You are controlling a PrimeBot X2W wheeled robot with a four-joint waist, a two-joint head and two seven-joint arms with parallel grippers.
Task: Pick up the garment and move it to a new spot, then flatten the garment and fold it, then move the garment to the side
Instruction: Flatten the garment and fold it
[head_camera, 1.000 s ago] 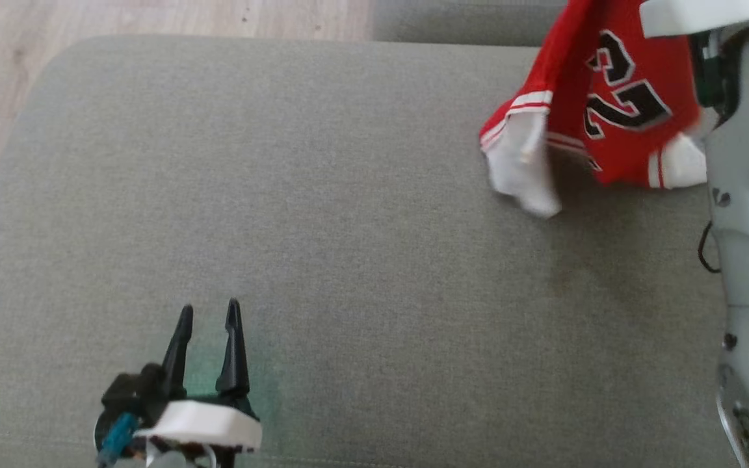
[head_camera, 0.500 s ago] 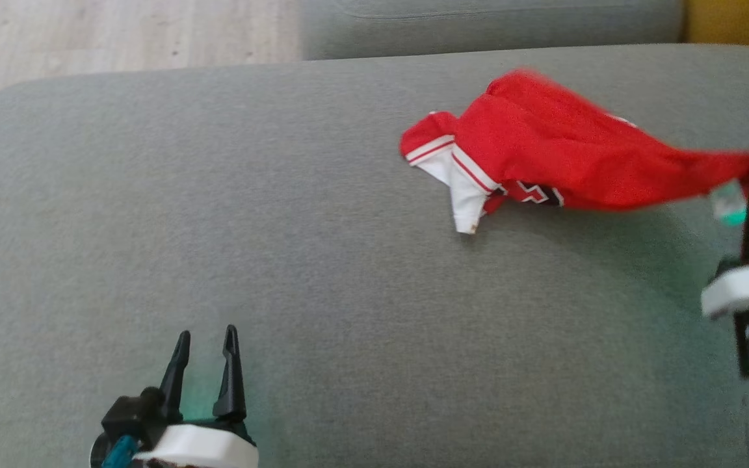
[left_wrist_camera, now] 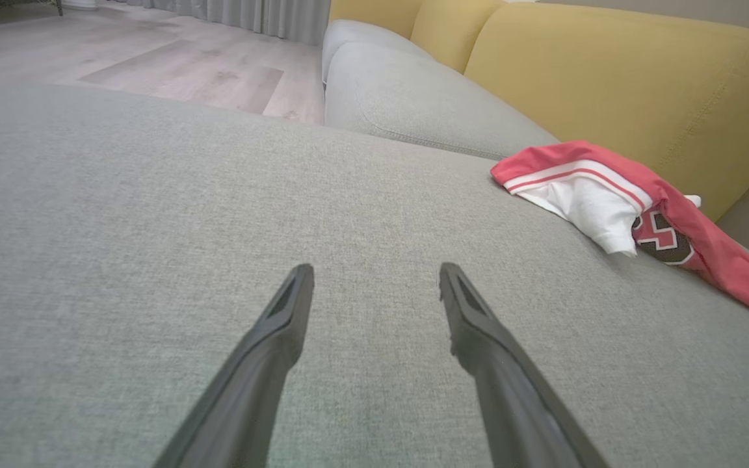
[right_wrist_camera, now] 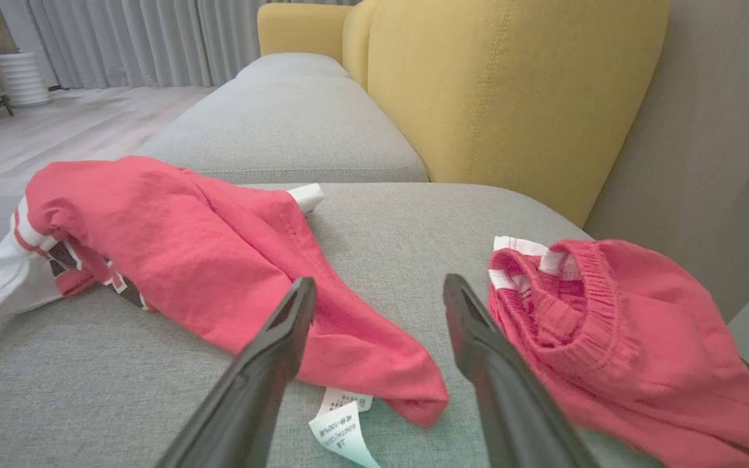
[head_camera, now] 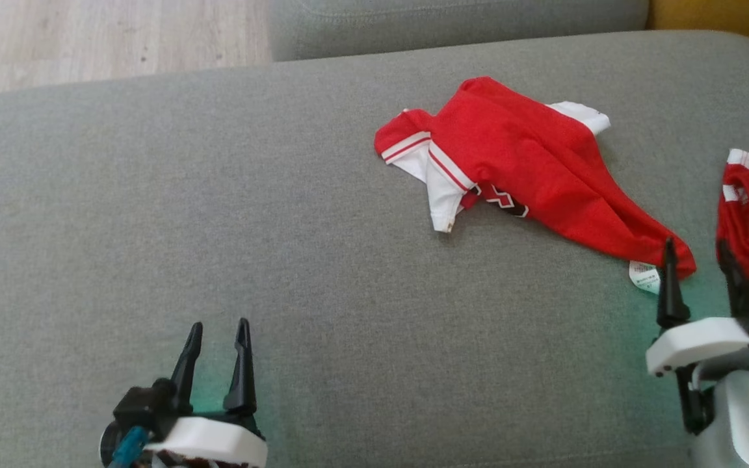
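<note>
Across the grey sofa cushion (head_camera: 283, 195) the red garment (head_camera: 530, 169) lies crumpled on the far right part, a jersey with white sleeves edged in red stripes. Part of a black-and-white number shows at a fold. Its narrow end trails toward my right gripper (head_camera: 696, 246), and a white care label (head_camera: 644, 276) rests on the cushion at that tip.

My right jaws stand spread apart with nothing gripped. In the head view the left finger's tip overlaps the hem; whether it touches the cloth I cannot tell. In the right wrist view the jersey (right_wrist_camera: 205, 247) reaches from the left into the gap and the label (right_wrist_camera: 342, 432) shows between the fingers.

Just right of that gripper (right_wrist_camera: 380, 281) a second red piece (right_wrist_camera: 621, 325) with a ribbed edge and white trim lies bunched, apart from the jersey.

My left gripper (head_camera: 219, 324) rests low at the near left, well apart from the garment, jaws likewise parted and empty over bare cushion. From the left wrist (left_wrist_camera: 376, 269) the jersey (left_wrist_camera: 608, 188) lies far to the right.

Behind stand a yellow backrest (right_wrist_camera: 511, 91), a wooden floor (left_wrist_camera: 153, 58) and pale curtains (right_wrist_camera: 134, 39).
</note>
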